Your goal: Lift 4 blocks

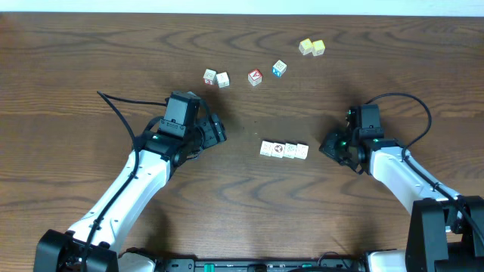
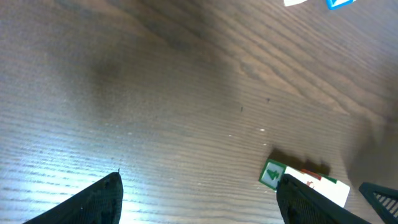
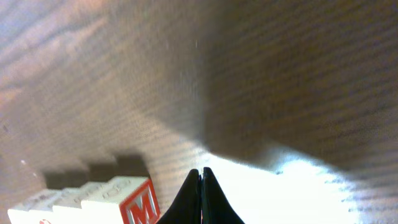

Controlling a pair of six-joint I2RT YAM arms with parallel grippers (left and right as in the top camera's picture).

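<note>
Four blocks (image 1: 284, 149): touching row at counter (image 1: 91, 60) centre, likely lined up for squeeze from both ends. Left hand (image 1: 215, 130), about 9 o'clock of row: fingers apart, empty. Right hand (image 1: 327, 146), 3 o'clock: fingers together, empty, probably to push row's end.

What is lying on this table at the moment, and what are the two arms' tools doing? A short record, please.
four blocks: lined up in one row, flat on the table, not lifted
left tool: open, empty, apart from the row
right tool: shut, empty, near the row's other end
further back: two cream cubes, red-faced cube, blue-faced cube, two yellow cubes
</note>
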